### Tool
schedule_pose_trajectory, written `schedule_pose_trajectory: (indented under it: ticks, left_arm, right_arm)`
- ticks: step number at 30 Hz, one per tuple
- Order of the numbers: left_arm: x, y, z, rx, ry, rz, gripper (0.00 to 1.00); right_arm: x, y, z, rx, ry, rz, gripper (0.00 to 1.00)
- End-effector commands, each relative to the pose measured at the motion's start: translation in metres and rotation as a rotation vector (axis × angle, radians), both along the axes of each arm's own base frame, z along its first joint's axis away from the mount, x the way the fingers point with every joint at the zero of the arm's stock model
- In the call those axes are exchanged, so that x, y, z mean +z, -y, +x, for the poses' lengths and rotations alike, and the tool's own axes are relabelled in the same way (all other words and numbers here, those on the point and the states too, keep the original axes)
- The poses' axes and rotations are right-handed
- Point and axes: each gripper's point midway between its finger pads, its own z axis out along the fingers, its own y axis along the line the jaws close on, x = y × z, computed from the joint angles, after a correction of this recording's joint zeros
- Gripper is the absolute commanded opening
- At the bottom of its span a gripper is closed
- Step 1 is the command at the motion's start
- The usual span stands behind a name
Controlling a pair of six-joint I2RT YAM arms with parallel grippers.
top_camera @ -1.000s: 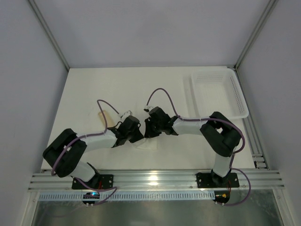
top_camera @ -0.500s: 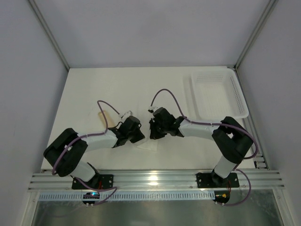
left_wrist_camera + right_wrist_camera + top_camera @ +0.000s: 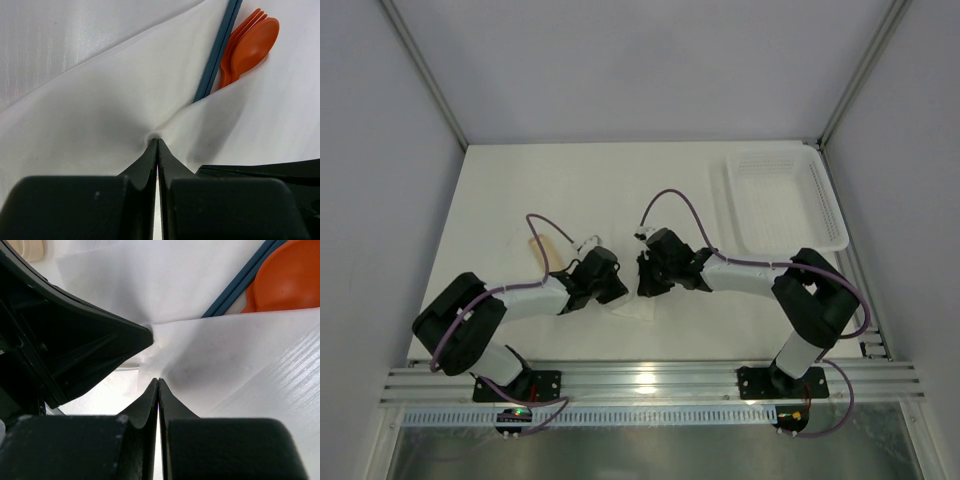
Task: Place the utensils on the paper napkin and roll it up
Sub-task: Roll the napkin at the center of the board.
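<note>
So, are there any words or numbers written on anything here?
None. There is no writing, number or sign to read on the paper napkin, the orange spoon, the blue handle or the white basket.

You have the napkin on the bench, near the middle of its front edge. The utensils lie on it, partly under a fold. The left end effector and right end effector meet over it. The basket sits at the far right, well apart.
</note>
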Motion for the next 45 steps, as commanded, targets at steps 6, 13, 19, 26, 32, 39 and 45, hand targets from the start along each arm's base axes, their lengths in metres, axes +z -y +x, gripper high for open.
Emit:
schedule_pose_trajectory:
  ticks: [6,13,19,26,32,39,45]
  left_arm:
    - [-0.015,-0.012,-0.010,0.007,-0.030,0.049,0.00]
    - [-0.014,-0.011,-0.009,0.005,-0.025,0.048,0.00]
    - [-0.013,-0.011,-0.010,0.002,-0.027,0.053,0.00]
    - [-0.012,-0.011,-0.010,-0.001,-0.024,0.052,0.00]
    - [-0.010,-0.012,-0.009,0.001,-0.018,0.053,0.00]
    - [-0.010,-0.012,-0.009,0.002,-0.017,0.051,0.00]
    - [-0.007,-0.011,-0.007,0.002,-0.006,0.050,0.00]
  right_arm:
    - [0.017,-0.016,0.011,0.016,0.049,0.088,0.04]
    - [0.011,-0.019,0.026,0.015,0.061,0.039,0.04]
    - [0.010,-0.019,0.044,0.005,0.079,-0.007,0.04]
    - [0.005,-0.023,0.046,0.011,0.055,-0.014,0.04]
    - [-0.001,-0.022,0.038,0.016,0.025,-0.001,0.04]
    - [-0.014,-0.022,0.036,0.013,-0.003,-0.006,0.04]
    - [-0.020,-0.024,0.038,0.004,-0.008,-0.013,0.04]
